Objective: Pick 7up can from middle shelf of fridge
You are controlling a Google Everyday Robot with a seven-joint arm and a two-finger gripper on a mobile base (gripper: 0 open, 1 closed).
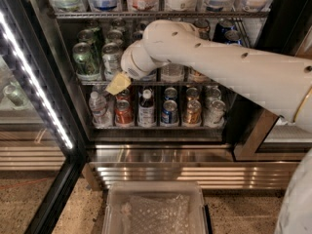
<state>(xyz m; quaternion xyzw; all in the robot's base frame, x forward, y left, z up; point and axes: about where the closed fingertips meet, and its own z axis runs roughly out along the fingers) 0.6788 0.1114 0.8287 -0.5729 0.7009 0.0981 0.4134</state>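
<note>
7up can (111, 58) stands unlifted at the left front edge of the middle shelf (90, 81); the gripper (118, 84) hovers just beside it, its opening impossible to tell.

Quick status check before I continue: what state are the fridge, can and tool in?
fridge: door open, light strip lit.
7up can: upright on the middle shelf, not held.
tool: at the shelf's front rail, just below the 7up can.
</note>
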